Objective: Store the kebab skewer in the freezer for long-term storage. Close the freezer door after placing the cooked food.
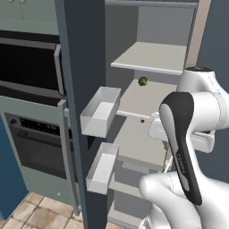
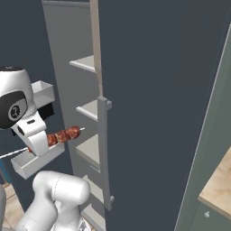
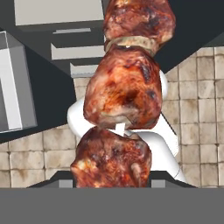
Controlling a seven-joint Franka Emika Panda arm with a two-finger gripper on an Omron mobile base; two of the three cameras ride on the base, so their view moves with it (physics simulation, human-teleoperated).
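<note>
Kebab skewer [image 3: 124,100] clamped in tool [image 3: 112,183] (meat chunks protrude), beside open freezer [image 2: 85,108].

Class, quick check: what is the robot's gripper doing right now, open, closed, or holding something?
Gripper: closed on the kebab skewer, held in front of the open freezer.

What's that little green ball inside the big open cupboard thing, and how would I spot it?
Find the tall slate-blue freezer with its door swung open. On its pale middle shelf, near the back, sits a small round green item, the one spot of green among grey shelves and white door bins.
</note>
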